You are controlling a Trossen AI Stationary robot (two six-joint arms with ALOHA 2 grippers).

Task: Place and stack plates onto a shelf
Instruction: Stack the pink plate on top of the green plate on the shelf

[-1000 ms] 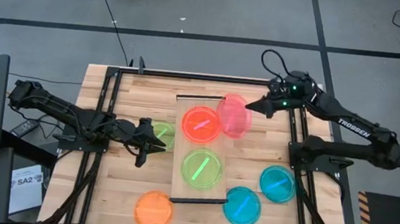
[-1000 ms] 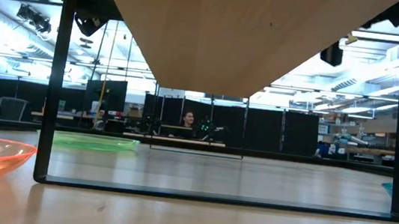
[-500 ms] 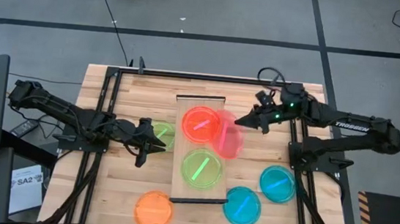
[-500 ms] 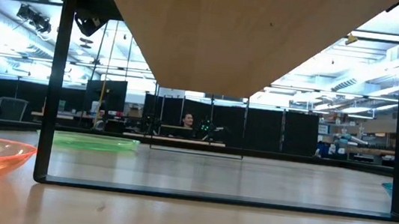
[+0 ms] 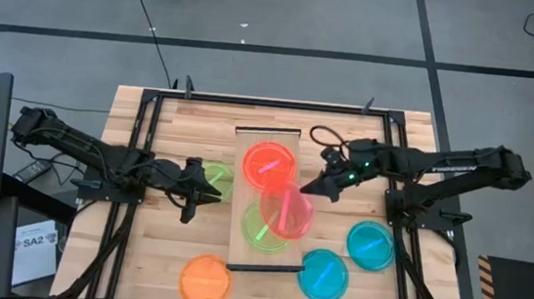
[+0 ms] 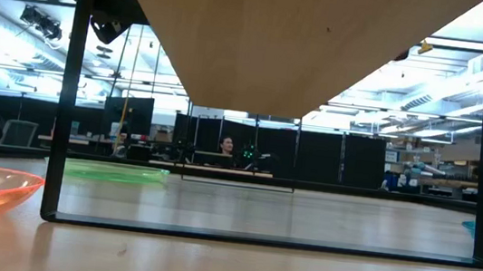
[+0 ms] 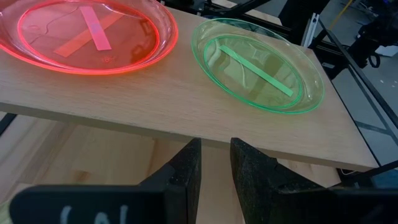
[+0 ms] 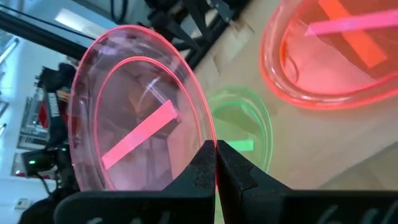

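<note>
One translucent pink plastic plate [image 5: 286, 213] hangs tilted over the lime-green translucent plate [image 5: 258, 225] on the long light-wood shelf [image 5: 259, 257], rim clamped in the right pincer [image 5: 307, 188]; level it before lowering. The left wrist view shows the left pincer [image 7: 215, 163] slightly apart, empty.

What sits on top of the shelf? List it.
On the shelf: a red plate and a green plate. The right gripper holds a pink plate above the green one, covering part of it.
</note>
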